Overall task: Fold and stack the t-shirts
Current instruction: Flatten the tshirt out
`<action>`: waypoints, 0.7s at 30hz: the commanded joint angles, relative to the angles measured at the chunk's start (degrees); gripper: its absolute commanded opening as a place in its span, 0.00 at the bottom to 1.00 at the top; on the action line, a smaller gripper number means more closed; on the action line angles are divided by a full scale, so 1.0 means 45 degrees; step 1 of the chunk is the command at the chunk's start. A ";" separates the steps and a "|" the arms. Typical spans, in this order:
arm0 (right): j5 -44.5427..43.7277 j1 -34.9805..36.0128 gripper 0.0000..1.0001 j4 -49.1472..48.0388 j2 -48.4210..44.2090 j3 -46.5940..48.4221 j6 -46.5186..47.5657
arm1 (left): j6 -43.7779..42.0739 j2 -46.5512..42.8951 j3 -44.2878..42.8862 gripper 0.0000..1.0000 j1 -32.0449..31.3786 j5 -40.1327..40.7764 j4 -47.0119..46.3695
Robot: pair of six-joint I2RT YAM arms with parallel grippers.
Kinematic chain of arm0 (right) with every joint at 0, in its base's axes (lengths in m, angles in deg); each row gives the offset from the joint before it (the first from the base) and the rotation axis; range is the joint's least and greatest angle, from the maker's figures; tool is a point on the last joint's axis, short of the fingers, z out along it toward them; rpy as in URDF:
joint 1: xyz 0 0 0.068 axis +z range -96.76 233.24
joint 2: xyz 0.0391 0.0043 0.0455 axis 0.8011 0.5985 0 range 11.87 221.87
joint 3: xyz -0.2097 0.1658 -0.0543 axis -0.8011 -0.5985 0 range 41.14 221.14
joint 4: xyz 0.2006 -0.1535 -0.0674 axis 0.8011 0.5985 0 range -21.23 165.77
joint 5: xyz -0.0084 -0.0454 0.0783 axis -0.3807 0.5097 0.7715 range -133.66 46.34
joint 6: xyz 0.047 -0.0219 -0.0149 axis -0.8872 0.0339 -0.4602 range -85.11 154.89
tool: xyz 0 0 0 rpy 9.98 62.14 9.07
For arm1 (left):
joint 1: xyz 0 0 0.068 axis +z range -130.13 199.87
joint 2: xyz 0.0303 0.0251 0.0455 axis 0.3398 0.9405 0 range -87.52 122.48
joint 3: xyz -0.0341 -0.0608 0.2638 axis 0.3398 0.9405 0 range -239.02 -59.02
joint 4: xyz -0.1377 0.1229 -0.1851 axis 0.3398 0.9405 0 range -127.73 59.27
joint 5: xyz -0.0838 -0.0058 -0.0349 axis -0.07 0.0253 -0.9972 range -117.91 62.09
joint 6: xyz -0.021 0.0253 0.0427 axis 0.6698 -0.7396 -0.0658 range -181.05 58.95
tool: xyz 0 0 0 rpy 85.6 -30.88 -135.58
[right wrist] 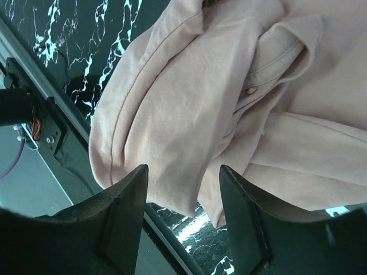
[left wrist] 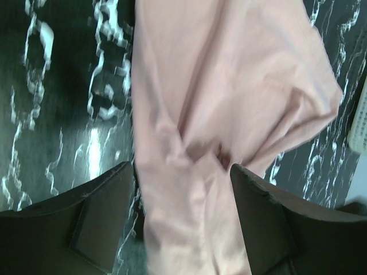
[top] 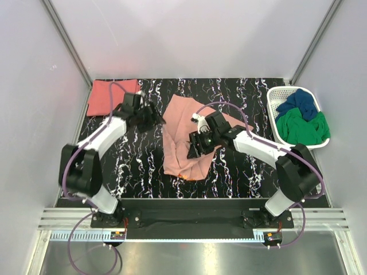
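The pale salmon-pink t-shirt point(top: 182, 140) lies rumpled and partly bunched in the middle of the black marbled table point(top: 137, 166). The darker coral-red t-shirt point(top: 106, 96) lies folded flat at the far left corner. My left gripper point(top: 153, 116) is at the pink shirt's upper left edge; in the left wrist view it point(left wrist: 182, 169) is open with pink cloth point(left wrist: 229, 86) lying between the fingers. My right gripper point(top: 194, 152) is over the shirt's right middle; in the right wrist view it point(right wrist: 183, 169) is open, with a folded bunch of pink cloth point(right wrist: 172, 114) between the fingers.
A white basket point(top: 274, 117) at the right edge holds a blue garment point(top: 298, 103) and a green one point(top: 301, 129). Grey walls enclose the table on three sides. The metal rail with the arm bases point(top: 189, 217) runs along the near edge.
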 commanded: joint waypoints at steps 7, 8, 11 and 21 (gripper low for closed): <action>-0.0140 0.0446 0.59 -0.0680 -0.0894 -0.0893 0.0075 | -0.1963 0.5767 -0.6802 0.73 -0.0009 0.0839 0.1238; -0.0140 0.0446 0.59 -0.0679 -0.0973 -0.1009 0.0075 | -0.2044 0.6448 -0.7120 0.73 -0.0009 0.1014 0.1432; -0.0083 0.0465 0.57 -0.0660 -0.1266 -0.1127 -0.0002 | -0.2376 0.7387 -0.7961 0.72 -0.0009 0.1210 0.1455; -0.0159 0.0524 0.54 -0.0738 -0.1403 -0.1089 -0.0178 | -0.2474 0.9441 -0.9700 0.70 -0.0009 0.1112 0.1649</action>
